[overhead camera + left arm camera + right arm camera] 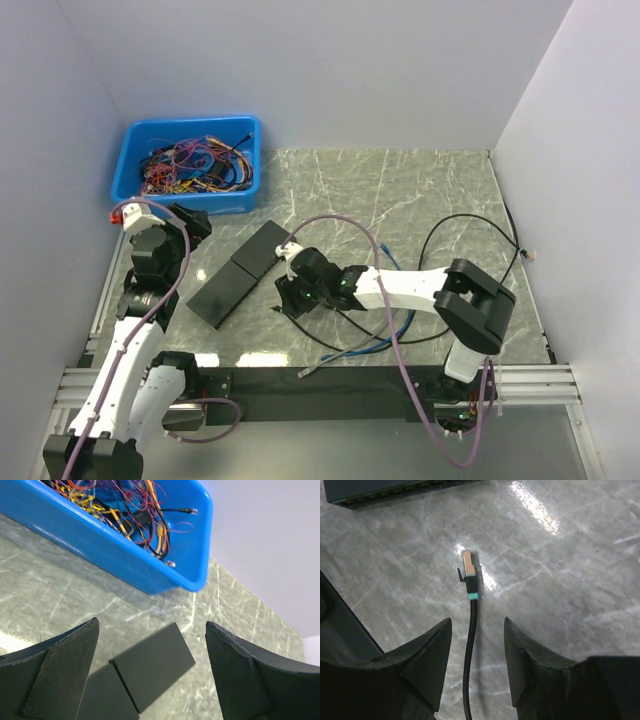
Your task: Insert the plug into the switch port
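Note:
The plug (469,575) is clear with a gold tip and a teal band, on a black cable (468,660), and lies flat on the marble table. My right gripper (477,625) is open, low over the table, with its fingers on either side of the cable just behind the plug and not touching it. The switch (395,490) with its row of ports lies across the top of the right wrist view; from above it is a black box (265,250) beside my right gripper (288,297). My left gripper (152,625) is open and empty in front of the blue bin.
A second black box (220,295) lies end to end with the switch. A blue bin (190,165) of tangled wires stands at the back left, also in the left wrist view (125,545). A blue cable (385,340) and a black cable loop (470,225) lie on the right.

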